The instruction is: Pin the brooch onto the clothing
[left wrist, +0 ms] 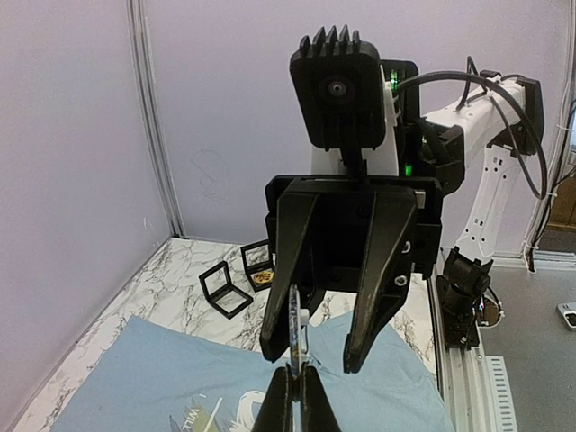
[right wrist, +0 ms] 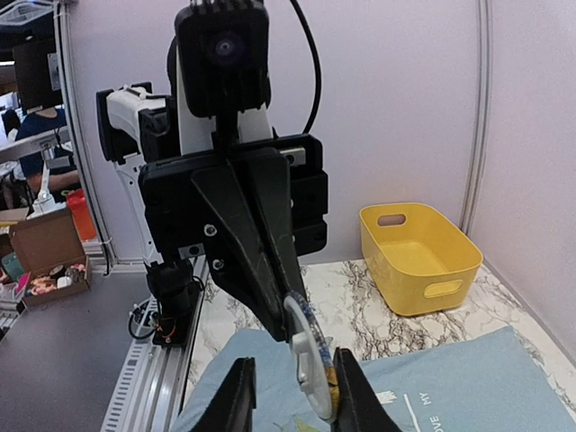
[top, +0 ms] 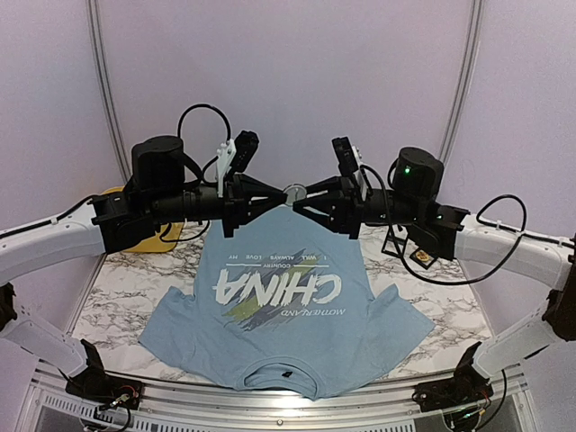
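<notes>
The light blue T-shirt with white "CHINA" lettering lies on the marble table, and its far edge lies flat. It also shows in the left wrist view and the right wrist view. The round brooch hangs in the air above that edge. My left gripper is shut on the brooch's edge. My right gripper faces it with its jaws apart around the brooch, whose white back faces the open gap.
A yellow bin stands at the far left of the table. Two black display boxes lie at the far right, one holding a gold item. A metal rail runs along the near edge.
</notes>
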### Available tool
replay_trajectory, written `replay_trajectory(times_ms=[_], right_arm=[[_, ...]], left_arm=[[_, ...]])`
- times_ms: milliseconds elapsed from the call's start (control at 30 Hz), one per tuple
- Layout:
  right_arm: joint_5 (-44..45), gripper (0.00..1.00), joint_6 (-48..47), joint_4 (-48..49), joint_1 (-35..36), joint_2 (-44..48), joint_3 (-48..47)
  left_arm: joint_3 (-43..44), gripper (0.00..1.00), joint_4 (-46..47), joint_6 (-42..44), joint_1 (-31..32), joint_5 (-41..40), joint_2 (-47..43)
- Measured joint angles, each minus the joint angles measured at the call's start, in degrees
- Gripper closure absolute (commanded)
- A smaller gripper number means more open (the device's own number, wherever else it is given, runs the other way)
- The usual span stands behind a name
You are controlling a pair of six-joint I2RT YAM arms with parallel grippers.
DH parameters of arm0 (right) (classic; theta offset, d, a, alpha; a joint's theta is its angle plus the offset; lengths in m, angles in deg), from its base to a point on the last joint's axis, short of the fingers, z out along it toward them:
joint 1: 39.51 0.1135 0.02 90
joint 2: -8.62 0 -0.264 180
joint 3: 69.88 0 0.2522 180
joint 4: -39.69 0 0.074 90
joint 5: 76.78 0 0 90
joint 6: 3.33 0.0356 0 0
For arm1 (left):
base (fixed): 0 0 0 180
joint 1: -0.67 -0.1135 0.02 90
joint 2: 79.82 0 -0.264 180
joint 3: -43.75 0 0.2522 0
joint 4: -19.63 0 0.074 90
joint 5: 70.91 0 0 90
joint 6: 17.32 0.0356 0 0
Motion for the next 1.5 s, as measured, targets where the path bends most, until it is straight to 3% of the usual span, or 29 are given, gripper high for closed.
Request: replay_trajectory(times_ms=[233, 333, 600, 967, 1067, 1200, 1267, 1500], right_arm=[[0.5, 0.89, -0.15, -0.28, 0.02, -0.35, -0.02], [0.57, 1.0, -0.22, -0.28, 0.02, -0.35, -0.02], [0.15, 1.0, -0.92, -0.87, 0.13, -0.33, -0.07], [1.11, 0.96, -1.88, -10.93, 0.11, -1.77, -4.72], [1.31, 0.8, -2.14, -13.22, 0.07, -2.54, -6.23], [1.95, 0.42, -3.91, -16.11, 0.13, -3.91, -7.89], [2.21, 0.28, -5.6, -17.57, 0.28, -4.37, -8.44], [4.52, 0.1, -14.16, -24.48, 1.25, -2.36, -8.46]], left_arm=[[0.0, 1.0, -0.02, 0.02, 0.0, 0.46, 0.0], [0.0, 1.0, 0.0, 0.02, 0.0, 0.5, 0.0], [0.04, 1.0, -0.48, 2.93, 0.52, 0.46, 0.02], [1.33, 1.0, -4.81, 13.51, 1.64, -2.01, 0.09], [1.57, 1.0, -5.64, 14.62, 1.64, -2.69, 0.11], [1.46, 1.0, -5.57, 14.64, 2.69, -3.96, 0.09], [0.94, 1.0, -4.35, 13.51, 2.97, -4.37, 0.09], [-1.03, 1.0, -1.68, 9.68, 1.14, -6.14, 0.07]])
